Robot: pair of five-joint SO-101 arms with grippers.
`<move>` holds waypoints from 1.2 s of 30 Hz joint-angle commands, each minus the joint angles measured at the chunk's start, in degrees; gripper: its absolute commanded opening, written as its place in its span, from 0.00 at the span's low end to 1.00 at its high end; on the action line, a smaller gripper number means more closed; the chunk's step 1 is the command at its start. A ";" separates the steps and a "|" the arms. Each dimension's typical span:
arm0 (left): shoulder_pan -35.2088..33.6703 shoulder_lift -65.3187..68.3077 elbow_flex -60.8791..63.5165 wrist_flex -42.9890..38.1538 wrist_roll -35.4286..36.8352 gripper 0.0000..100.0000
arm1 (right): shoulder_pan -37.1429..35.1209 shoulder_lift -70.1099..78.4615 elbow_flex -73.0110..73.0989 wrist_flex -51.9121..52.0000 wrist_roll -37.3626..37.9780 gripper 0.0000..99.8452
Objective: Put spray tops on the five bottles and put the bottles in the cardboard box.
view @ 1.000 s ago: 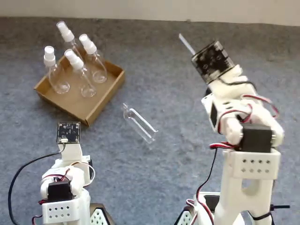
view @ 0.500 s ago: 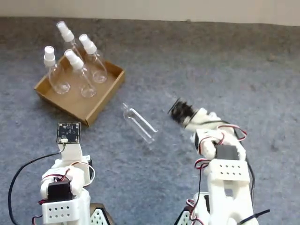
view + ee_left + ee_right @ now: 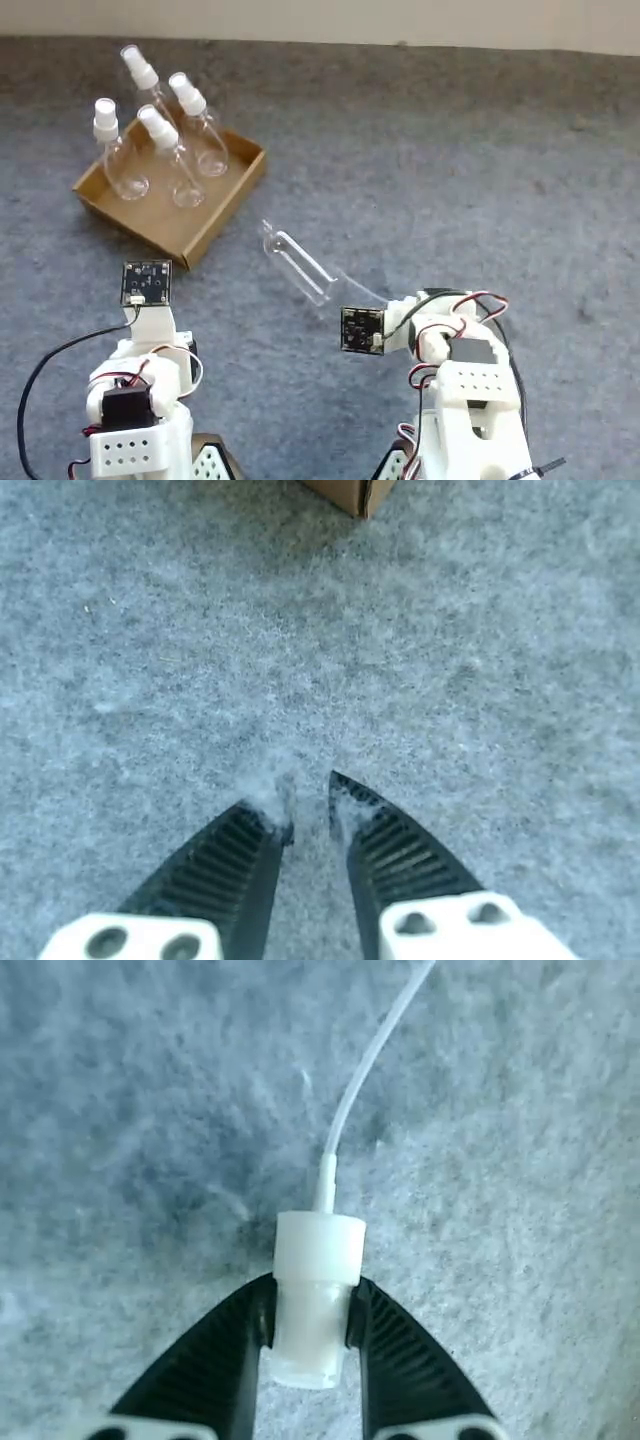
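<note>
Looking down from above, four capped bottles (image 3: pixel 205 140) sit in the cardboard box (image 3: pixel 140 226); one bare bottle (image 3: pixel 300 265) lies on the carpet (image 3: pixel 450 180) nearby. Left wrist: left gripper (image 3: pixel 308 805) slightly parted, empty. Right wrist: right gripper (image 3: pixel 310 1310) clamps one spray top (image 3: pixel 318 1260).

surface: grey fuzzy carpet (image 3: pixel 470 160) | far edge: pale wall strip (image 3: pixel 400 20) | light: soft, even

Four capped bottles (image 3: pixel 172 160) in box (image 3: pixel 228 212); capless bottle (image 3: pixel 300 264) nearby
</note>
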 commanded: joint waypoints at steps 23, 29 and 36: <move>-0.48 -0.22 1.19 0.35 -0.44 0.01 | 7.34 -0.66 -4.00 -34.24 -19.08 0.37; -0.48 -0.22 1.19 0.35 -0.44 0.01 | 11.12 -0.66 -8.84 -32.75 -36.66 0.37; -0.48 -0.22 1.19 0.35 -0.44 0.01 | 11.21 -0.57 -25.89 0.92 -60.66 0.37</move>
